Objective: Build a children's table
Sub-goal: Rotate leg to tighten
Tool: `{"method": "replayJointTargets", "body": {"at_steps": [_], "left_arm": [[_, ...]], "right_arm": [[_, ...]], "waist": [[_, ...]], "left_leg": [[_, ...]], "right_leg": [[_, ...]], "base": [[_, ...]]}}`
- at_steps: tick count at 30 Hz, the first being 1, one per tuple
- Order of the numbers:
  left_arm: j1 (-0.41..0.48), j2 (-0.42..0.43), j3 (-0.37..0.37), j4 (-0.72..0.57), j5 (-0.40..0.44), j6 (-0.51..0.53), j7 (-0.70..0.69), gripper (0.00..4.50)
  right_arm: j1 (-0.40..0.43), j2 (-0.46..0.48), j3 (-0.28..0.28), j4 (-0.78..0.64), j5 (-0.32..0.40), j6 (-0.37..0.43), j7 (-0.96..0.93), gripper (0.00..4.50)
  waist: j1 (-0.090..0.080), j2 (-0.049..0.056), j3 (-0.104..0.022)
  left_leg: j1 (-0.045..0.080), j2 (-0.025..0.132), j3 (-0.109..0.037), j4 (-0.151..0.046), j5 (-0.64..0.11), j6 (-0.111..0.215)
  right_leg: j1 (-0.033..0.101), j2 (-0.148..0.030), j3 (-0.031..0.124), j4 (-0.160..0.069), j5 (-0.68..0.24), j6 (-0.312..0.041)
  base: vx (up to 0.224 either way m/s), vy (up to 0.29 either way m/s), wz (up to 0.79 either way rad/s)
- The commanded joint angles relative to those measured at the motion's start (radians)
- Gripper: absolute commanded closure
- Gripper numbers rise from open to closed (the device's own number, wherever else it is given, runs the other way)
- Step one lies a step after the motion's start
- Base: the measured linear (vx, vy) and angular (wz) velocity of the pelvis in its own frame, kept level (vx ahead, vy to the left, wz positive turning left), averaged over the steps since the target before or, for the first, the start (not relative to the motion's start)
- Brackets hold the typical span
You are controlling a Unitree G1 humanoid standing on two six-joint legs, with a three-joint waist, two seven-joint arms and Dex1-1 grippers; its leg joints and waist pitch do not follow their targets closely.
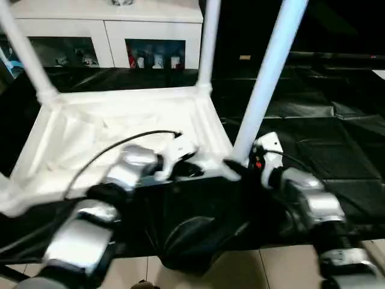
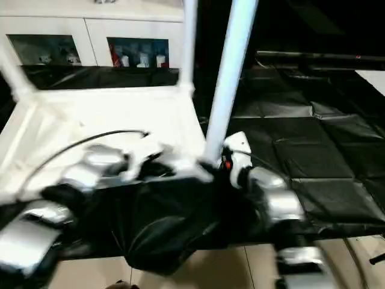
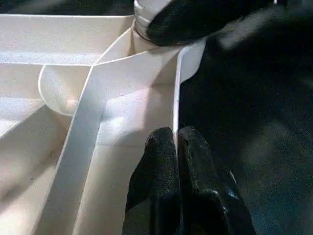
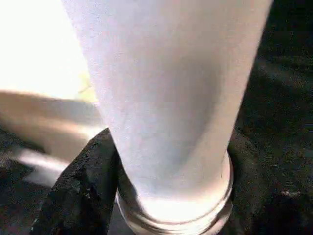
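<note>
The white tabletop (image 1: 120,120) lies upside down on a black mat, ribbed underside up. Four white legs stand in its corner sockets, the near left one mostly out of view. My left gripper (image 1: 189,168) is at the tabletop's near edge, close to the near right corner. In the left wrist view it (image 3: 175,142) is shut, with the thin rim (image 3: 177,98) running in between the fingertips. My right gripper (image 1: 240,165) is at the foot of the near right leg (image 4: 166,88). Its black fingers (image 4: 83,181) press against both sides of the leg, just above the socket.
A white cabinet (image 1: 108,30) with glass doors stands behind the tabletop. The black padded mat (image 1: 325,120) stretches away to the right. A dark cloth bundle (image 1: 192,235) lies at the mat's near edge, and light floor tiles (image 1: 240,271) show in front.
</note>
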State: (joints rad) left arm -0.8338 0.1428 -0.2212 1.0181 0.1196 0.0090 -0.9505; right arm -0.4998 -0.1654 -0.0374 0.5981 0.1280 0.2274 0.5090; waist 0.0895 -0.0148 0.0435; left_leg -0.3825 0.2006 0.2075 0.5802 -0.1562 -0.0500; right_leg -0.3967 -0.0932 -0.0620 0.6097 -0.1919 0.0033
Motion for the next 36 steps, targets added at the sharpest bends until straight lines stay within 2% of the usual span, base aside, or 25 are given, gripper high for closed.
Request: {"method": "replayJointTargets", "body": {"at_steps": [1, 2, 4, 5, 6, 7, 8, 13, 14, 15, 19, 20, 21, 22, 24, 28, 29, 32, 34, 36], "left_arm": [[-0.041, -0.041, 0.029, 0.013, -0.006, 0.022, 0.129, 4.50], [-0.051, -0.062, 0.032, 0.021, -0.011, 0.027, 0.152, 4.50], [-0.072, -0.106, 0.035, 0.040, -0.017, 0.030, 0.188, 4.50], [-0.077, -0.119, 0.034, 0.044, -0.018, 0.027, 0.188, 4.50], [-0.083, -0.131, 0.033, 0.053, -0.017, 0.020, 0.184, 4.50], [-0.084, -0.133, 0.032, 0.054, -0.017, 0.016, 0.179, 4.50], [-0.085, -0.136, 0.030, 0.055, -0.017, 0.012, 0.171, 4.50], [-0.066, -0.102, 0.020, 0.035, -0.020, -0.018, 0.079, 4.50], [-0.059, -0.091, 0.017, 0.027, -0.024, -0.028, 0.044, 4.50], [-0.038, -0.058, 0.007, 0.004, -0.032, -0.054, -0.044, 4.50], [0.008, 0.009, -0.019, -0.050, -0.042, -0.079, -0.211, 4.50], [0.014, 0.019, -0.023, -0.056, -0.044, -0.083, -0.232, 4.50], [0.021, 0.029, -0.024, -0.065, -0.048, -0.086, -0.257, 4.50], [0.028, 0.041, -0.024, -0.073, -0.054, -0.083, -0.281, 4.50], [0.046, 0.079, -0.025, -0.096, -0.064, -0.082, -0.346, 4.50], [0.054, 0.116, -0.027, -0.104, -0.055, -0.096, -0.370, 4.50], [0.057, 0.130, -0.024, -0.107, -0.054, -0.099, -0.382, 4.50], [0.066, 0.141, -0.020, -0.122, -0.055, -0.093, -0.397, 4.50], [0.068, 0.142, -0.020, -0.125, -0.055, -0.092, -0.394, 4.50], [0.070, 0.141, -0.020, -0.126, -0.051, -0.093, -0.375, 4.50]], "right_arm": [[0.024, 0.051, 0.042, 0.048, -0.022, 0.033, -0.042, 1.78], [0.017, 0.073, 0.037, 0.058, -0.020, 0.032, -0.068, 1.78], [0.003, 0.118, 0.038, 0.078, -0.029, 0.016, -0.116, 1.78], [-0.003, 0.129, 0.049, 0.082, -0.038, 0.002, -0.113, 1.78], [-0.010, 0.138, 0.060, 0.086, -0.043, -0.017, -0.104, 1.78], [-0.013, 0.140, 0.063, 0.085, -0.041, -0.024, -0.092, 1.78], [-0.016, 0.142, 0.066, 0.083, -0.037, -0.034, -0.076, 1.22], [-0.018, 0.095, 0.083, 0.038, -0.007, -0.016, 0.056, 0.72], [-0.015, 0.078, 0.090, 0.023, 0.001, -0.005, 0.101, 0.72], [-0.007, 0.019, 0.120, -0.008, 0.008, 0.004, 0.214, 0.72], [0.014, -0.096, 0.173, -0.069, 0.028, 0.022, 0.429, 0.72], [0.017, -0.111, 0.177, -0.076, 0.030, 0.026, 0.456, 0.72], [0.019, -0.128, 0.181, -0.082, 0.030, 0.029, 0.485, 0.72], [0.020, -0.148, 0.184, -0.087, 0.030, 0.035, 0.517, 0.72], [0.024, -0.205, 0.191, -0.096, 0.025, 0.039, 0.606, 0.72], [0.009, -0.239, 0.182, -0.079, 0.037, 0.054, 0.653, 0.72], [0.000, -0.249, 0.177, -0.071, 0.043, 0.060, 0.665, 0.95], [-0.003, -0.250, 0.180, -0.069, 0.046, 0.061, 0.679, 1.09], [-0.001, -0.247, 0.183, -0.071, 0.046, 0.060, 0.679, 1.42], [0.004, -0.237, 0.182, -0.075, 0.048, 0.061, 0.671, 1.47]], "waist": [[-0.003, 0.007, -0.053], [-0.005, 0.000, -0.055], [-0.004, 0.000, -0.056], [-0.004, -0.002, -0.057], [-0.001, 0.013, -0.058], [-0.004, 0.006, -0.058], [-0.003, 0.003, -0.059], [-0.002, 0.001, -0.059], [-0.002, 0.001, -0.059], [-0.001, -0.001, -0.058], [0.006, 0.000, -0.058], [0.008, 0.001, -0.059], [0.007, 0.003, -0.059], [0.008, -0.005, -0.059], [0.013, -0.003, -0.058], [0.015, -0.002, -0.057], [0.016, -0.002, -0.057], [0.016, -0.004, -0.059], [0.017, -0.003, -0.061], [0.018, -0.005, -0.061]], "left_leg": [[0.032, 0.035, -0.027, -0.077, -0.339, -0.029], [0.029, 0.035, -0.026, -0.078, -0.331, -0.024], [0.031, 0.034, -0.024, -0.076, -0.321, -0.023], [0.028, 0.032, -0.024, -0.074, -0.307, -0.019], [0.029, 0.033, -0.026, -0.075, -0.303, -0.019], [0.027, 0.032, -0.023, -0.074, -0.302, -0.013], [0.025, 0.031, -0.023, -0.072, -0.284, -0.001], [0.021, 0.032, -0.024, -0.072, -0.270, 0.024], [0.021, 0.032, -0.024, -0.071, -0.267, 0.029], [0.021, 0.032, -0.023, -0.071, -0.265, 0.033], [0.013, 0.035, -0.020, -0.066, -0.230, 0.061], [0.017, 0.039, -0.019, -0.065, -0.225, 0.065], [0.017, 0.039, -0.017, -0.064, -0.226, 0.063], [0.019, 0.040, -0.017, -0.065, -0.228, 0.058], [0.018, 0.042, -0.017, -0.065, -0.231, 0.058], [0.021, 0.043, -0.018, -0.066, -0.248, 0.046], [0.021, 0.042, -0.018, -0.066, -0.249, 0.044], [0.021, 0.042, -0.017, -0.065, -0.229, 0.039], [0.021, 0.042, -0.017, -0.064, -0.216, 0.042], [0.020, 0.041, -0.016, -0.063, -0.207, 0.047]], "right_leg": [[0.025, -0.063, 0.043, -0.094, -0.318, -0.181], [0.028, -0.060, 0.042, -0.092, -0.283, -0.183], [0.026, -0.060, 0.043, -0.090, -0.257, -0.190], [0.030, -0.059, 0.042, -0.088, -0.239, -0.193], [0.031, -0.060, 0.043, -0.086, -0.226, -0.196], [0.030, -0.057, 0.043, -0.089, -0.213, -0.195], [0.035, -0.057, 0.042, -0.084, -0.174, -0.204], [0.042, -0.058, 0.039, -0.082, -0.172, -0.210], [0.042, -0.057, 0.040, -0.082, -0.166, -0.211], [0.043, -0.058, 0.040, -0.083, -0.165, -0.212], [0.050, -0.056, 0.037, -0.075, -0.117, -0.227], [0.047, -0.056, 0.037, -0.073, -0.109, -0.236], [0.044, -0.057, 0.037, -0.072, -0.106, -0.247], [0.044, -0.056, 0.036, -0.072, -0.116, -0.252], [0.045, -0.057, 0.036, -0.070, -0.121, -0.258], [0.041, -0.059, 0.037, -0.071, -0.149, -0.257], [0.041, -0.059, 0.037, -0.071, -0.153, -0.255], [0.041, -0.058, 0.038, -0.068, -0.133, -0.260], [0.041, -0.058, 0.037, -0.065, -0.109, -0.264], [0.042, -0.057, 0.037, -0.063, -0.094, -0.267]], "base": [[0.000, 0.000, 0.00], [0.000, 0.000, 0.00], [0.000, 0.000, 0.00], [0.000, 0.000, 0.00], [0.000, 0.000, 0.00], [0.000, 0.000, 0.00], [0.000, 0.000, 0.00], [0.000, 0.000, 0.00], [0.000, 0.000, 0.00], [0.000, 0.000, 0.00], [0.000, 0.000, 0.00], [0.000, 0.000, 0.00], [0.000, 0.000, 0.00], [0.000, 0.000, 0.00], [0.000, 0.000, 0.00], [0.000, 0.000, 0.00], [0.000, 0.000, 0.00], [0.000, 0.000, 0.00], [0.000, 0.000, 0.00], [0.000, 0.000, 0.00]]}}
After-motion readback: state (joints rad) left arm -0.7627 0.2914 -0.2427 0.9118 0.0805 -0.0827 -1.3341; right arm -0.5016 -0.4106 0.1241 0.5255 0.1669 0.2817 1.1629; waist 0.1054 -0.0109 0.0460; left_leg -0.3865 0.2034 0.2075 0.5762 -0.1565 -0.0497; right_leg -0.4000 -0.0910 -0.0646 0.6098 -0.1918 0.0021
